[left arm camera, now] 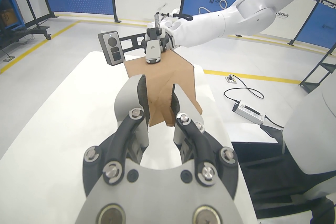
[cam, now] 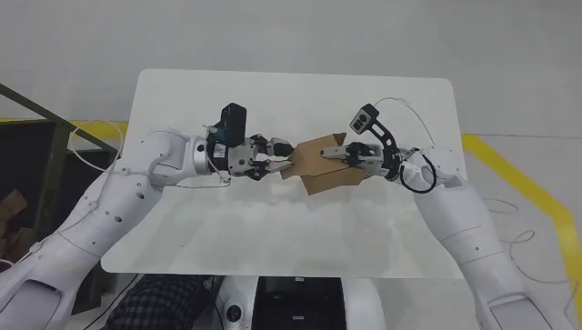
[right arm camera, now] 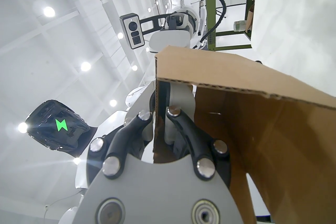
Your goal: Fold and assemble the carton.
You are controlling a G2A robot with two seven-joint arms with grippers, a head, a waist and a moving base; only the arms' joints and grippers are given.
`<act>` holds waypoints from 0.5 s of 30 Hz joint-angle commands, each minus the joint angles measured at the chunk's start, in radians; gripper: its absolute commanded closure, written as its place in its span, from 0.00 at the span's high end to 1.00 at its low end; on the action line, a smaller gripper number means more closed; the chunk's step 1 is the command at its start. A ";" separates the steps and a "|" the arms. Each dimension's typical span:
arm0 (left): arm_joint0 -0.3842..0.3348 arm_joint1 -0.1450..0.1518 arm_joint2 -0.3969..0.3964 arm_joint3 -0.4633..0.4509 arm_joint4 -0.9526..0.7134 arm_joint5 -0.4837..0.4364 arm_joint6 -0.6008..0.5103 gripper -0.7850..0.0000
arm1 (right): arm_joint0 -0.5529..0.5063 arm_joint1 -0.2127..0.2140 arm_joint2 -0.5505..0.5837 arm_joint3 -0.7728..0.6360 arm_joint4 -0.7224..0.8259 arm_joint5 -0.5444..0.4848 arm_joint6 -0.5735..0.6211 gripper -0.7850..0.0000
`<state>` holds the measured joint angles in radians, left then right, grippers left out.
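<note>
We show the brown cardboard carton (cam: 320, 165) above the white counter (cam: 182, 239). The left tool (left arm camera: 157, 84), half-closed, pinches one end; the right tool (right arm camera: 164, 95), nearly closed, clamps the opposite wall.

The right gripper (right arm camera: 163, 100) pinches 1 corrugated wall of the brown carton (right arm camera: 236, 83) between its 2 fingers, and the carton's open inside faces the camera. At the carton's far corner the left gripper (right arm camera: 170, 38) meets the cardboard, with its wrist camera (right arm camera: 132, 30) beside it. The white bench (right arm camera: 294, 7) lies beyond.
</note>
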<state>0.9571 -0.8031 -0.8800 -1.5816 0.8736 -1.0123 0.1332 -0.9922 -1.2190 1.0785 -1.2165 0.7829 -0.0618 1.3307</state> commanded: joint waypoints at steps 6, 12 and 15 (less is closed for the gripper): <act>0.000 -0.006 0.001 -0.002 0.023 0.000 -0.014 0.43 | -0.002 0.001 0.002 -0.005 -0.003 0.002 -0.002 0.00; 0.013 -0.009 -0.017 -0.010 0.079 0.022 -0.017 0.86 | -0.002 0.001 0.002 -0.010 -0.005 0.008 -0.005 0.00; 0.024 -0.013 -0.020 -0.016 0.101 0.039 -0.011 0.95 | -0.002 0.001 0.001 -0.013 -0.004 0.008 -0.007 0.00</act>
<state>0.9785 -0.8150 -0.8995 -1.5972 0.9722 -0.9740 0.1194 -0.9937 -1.2182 1.0794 -1.2289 0.7783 -0.0531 1.3242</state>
